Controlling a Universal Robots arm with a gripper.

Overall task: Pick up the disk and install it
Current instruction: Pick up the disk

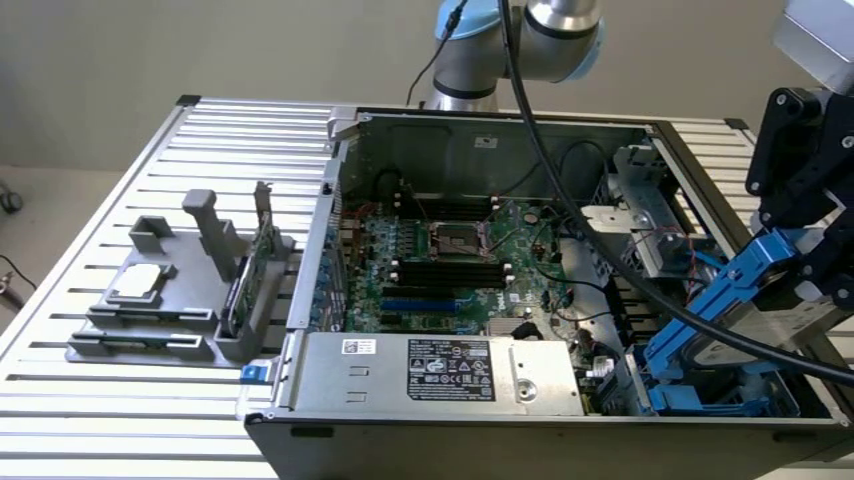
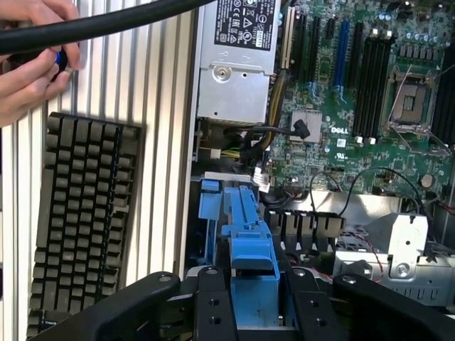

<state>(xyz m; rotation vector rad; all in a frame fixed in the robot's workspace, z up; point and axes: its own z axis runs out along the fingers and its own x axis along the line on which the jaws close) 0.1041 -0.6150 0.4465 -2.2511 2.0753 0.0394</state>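
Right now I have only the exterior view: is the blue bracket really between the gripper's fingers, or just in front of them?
Observer: Between them. In the wrist view the gripper has a finger on each side of the blue bracket that carries the disk.
Operator: Is anything lying on the table next to the case?
Observer: A dark keyboard lies flat on the slatted table, beside the case.
Operator: Is anyone close by?
Observer: Yes. A person's hand is over the table near the keyboard, pinching something small and blue.
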